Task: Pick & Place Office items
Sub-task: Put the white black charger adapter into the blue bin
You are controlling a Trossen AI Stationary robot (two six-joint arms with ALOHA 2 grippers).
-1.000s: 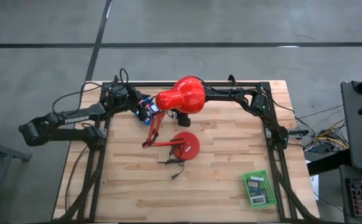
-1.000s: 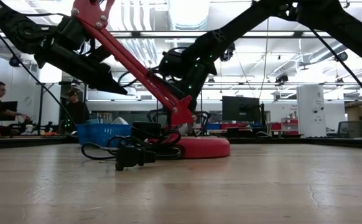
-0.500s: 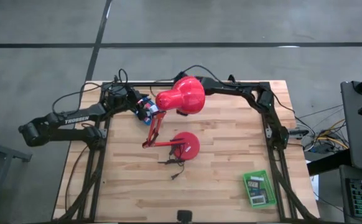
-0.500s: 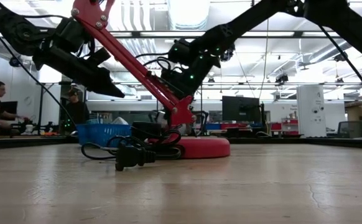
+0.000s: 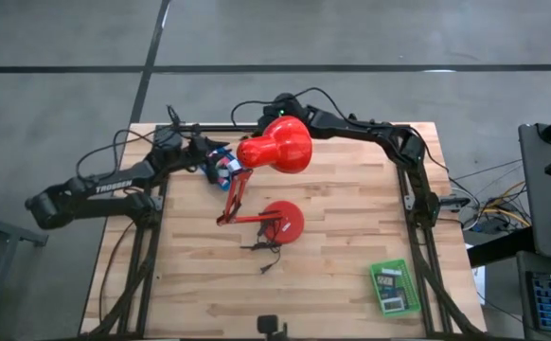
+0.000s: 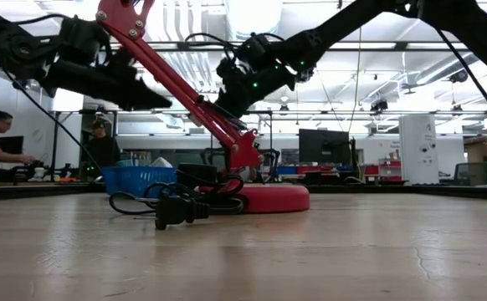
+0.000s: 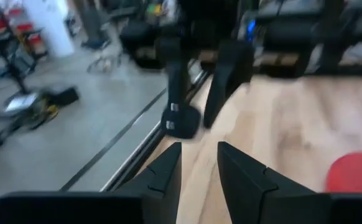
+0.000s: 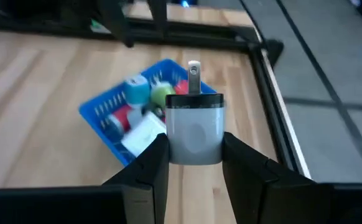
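Observation:
My right gripper [image 8: 195,142] is shut on a white charger block [image 8: 195,124] whose metal prongs [image 8: 193,76] point away from the wrist. It hangs high over the table's far edge [image 5: 280,102], behind the red lamp's head. Below it, the blue tray [image 8: 116,102] holds small teal, green, red and white pieces. My left gripper [image 7: 196,158] is open and holds nothing. It hovers beside the blue tray [image 5: 221,169], raised above the table [image 6: 147,96]. The green tray [image 5: 394,287], near the right near corner, holds dark and white flat pieces. My right gripper pinches the charger block by its two opposite sides [image 8: 171,134], one finger on each. The prong end sticks out past the fingertips. The block is lifted clear, high above the blue tray, with the fingers slanting downward.
The red desk lamp stands mid-table on its round base [image 5: 282,221]. Its jointed arm [image 6: 185,88] rises between my two grippers and its head [image 5: 275,147] hides part of the right arm. Its black cord and plug [image 6: 176,209] lie near the base. People are in the room beyond.
My right gripper has risen from beside the lamp's head and moved toward the table's far edge. My left gripper has also risen a little near the blue tray and tipped more level. The lamp and both trays have stayed in place.

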